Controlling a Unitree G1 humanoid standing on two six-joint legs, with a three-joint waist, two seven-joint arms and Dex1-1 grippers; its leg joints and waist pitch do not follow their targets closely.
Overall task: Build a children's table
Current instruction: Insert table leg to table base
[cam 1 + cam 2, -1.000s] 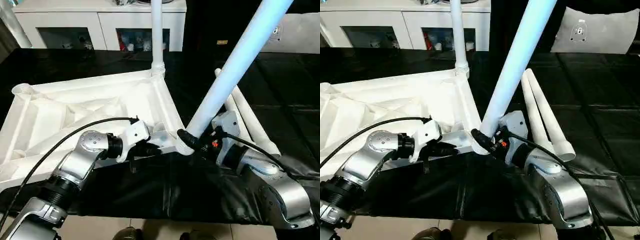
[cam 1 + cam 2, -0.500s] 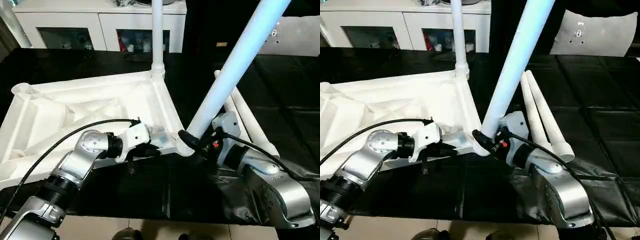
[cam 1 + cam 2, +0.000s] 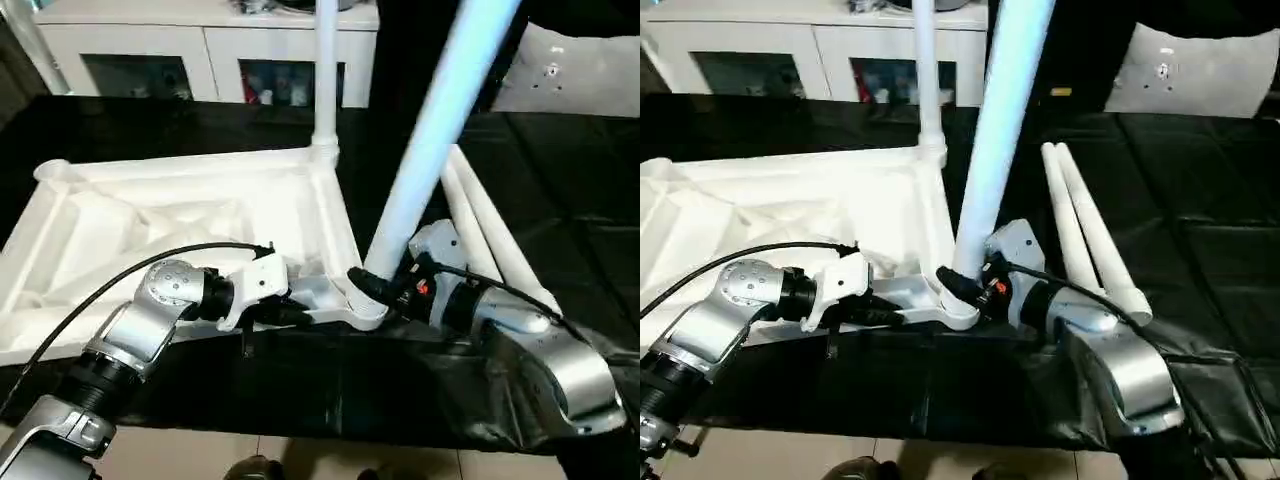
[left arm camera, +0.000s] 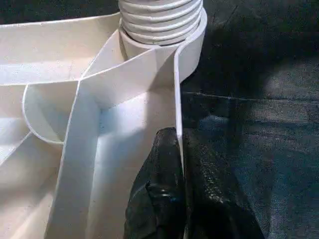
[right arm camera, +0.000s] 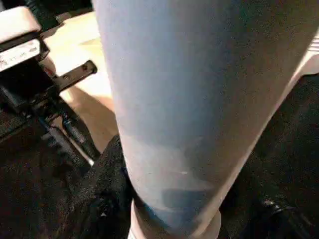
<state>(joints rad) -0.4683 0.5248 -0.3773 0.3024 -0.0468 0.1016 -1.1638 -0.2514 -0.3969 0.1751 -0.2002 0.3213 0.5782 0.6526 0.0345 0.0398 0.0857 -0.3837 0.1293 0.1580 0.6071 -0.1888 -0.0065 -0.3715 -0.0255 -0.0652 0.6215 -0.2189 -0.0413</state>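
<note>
The children's table top [image 3: 180,215] lies upside down, white and ribbed, on the black-covered surface. One white leg [image 3: 325,80] stands upright in its far right corner socket. My left gripper [image 3: 295,312] is shut on the top's near rim; in the left wrist view the black fingers [image 4: 164,169] pinch that thin wall just short of the near right corner socket [image 4: 192,55]. My right gripper [image 3: 372,285] is shut on a second leg [image 3: 430,150] close to its lower end. That leg leans slightly right, and its ribbed end [image 4: 162,20] sits in the near right socket.
Two loose white legs [image 3: 490,240] lie side by side on the black cover behind my right arm. A white cabinet [image 3: 200,50] stands behind the work surface. The cover's front edge runs just below both forearms.
The leg in my right gripper has swung from a strong rightward lean to more nearly upright. The head view has shifted a little. My left gripper keeps its hold on the rim.
</note>
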